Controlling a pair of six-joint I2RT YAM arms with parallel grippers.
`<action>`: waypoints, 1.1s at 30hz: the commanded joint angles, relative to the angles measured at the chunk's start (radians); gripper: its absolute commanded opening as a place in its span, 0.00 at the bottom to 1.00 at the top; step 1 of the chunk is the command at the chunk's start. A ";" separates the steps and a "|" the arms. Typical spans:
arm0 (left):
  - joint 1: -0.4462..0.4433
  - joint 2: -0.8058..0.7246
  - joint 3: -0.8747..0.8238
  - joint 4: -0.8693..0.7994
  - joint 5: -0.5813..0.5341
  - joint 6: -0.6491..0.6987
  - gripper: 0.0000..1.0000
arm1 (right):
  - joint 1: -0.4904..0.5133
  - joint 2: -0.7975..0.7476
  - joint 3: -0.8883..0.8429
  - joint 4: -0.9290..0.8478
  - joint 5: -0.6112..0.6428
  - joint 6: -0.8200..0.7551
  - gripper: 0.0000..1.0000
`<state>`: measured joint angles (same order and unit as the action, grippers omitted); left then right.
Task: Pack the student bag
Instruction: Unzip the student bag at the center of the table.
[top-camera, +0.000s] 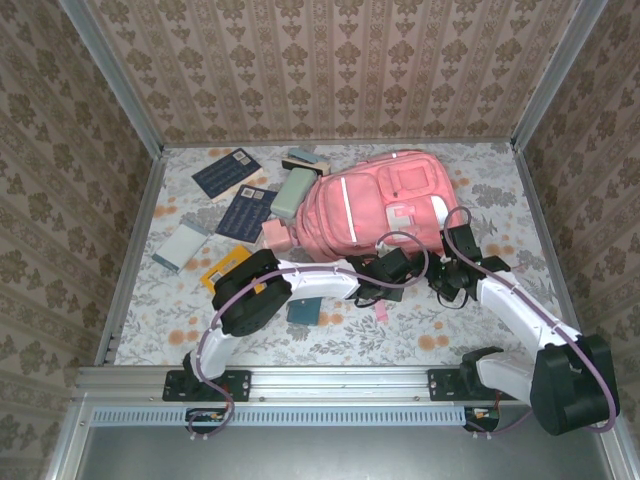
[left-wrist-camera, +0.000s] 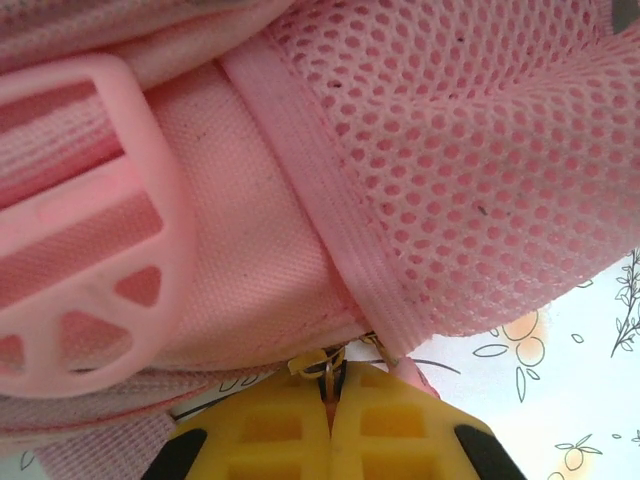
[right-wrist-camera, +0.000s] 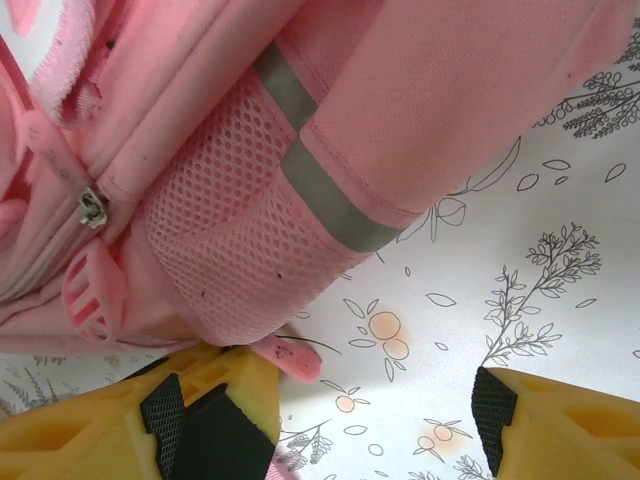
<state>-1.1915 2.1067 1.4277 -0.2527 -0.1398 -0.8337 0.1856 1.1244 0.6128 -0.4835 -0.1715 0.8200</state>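
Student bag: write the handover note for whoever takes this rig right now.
Left gripper: shut, apparently on a small metal pull at the edge of the student bag.
Right gripper: open, holding nothing, near the mesh pocket.
Bag: flat on the table, centre-back.
Done: no packing visible; booklets and small pink box lie loose left of it.
Left: open the bag, load the items.
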 joint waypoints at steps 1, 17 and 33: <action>-0.012 0.003 -0.015 -0.011 0.018 0.041 0.00 | -0.007 0.025 -0.026 0.068 -0.036 0.041 0.75; -0.009 -0.042 0.009 -0.097 0.032 0.088 0.00 | -0.059 0.259 -0.046 0.381 -0.100 0.179 0.42; 0.101 -0.135 -0.021 -0.380 -0.056 0.108 0.00 | -0.199 0.134 0.014 0.158 -0.056 0.033 0.00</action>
<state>-1.1255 2.0243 1.4433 -0.4931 -0.1387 -0.7578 0.0257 1.2949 0.5877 -0.2535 -0.2802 0.9112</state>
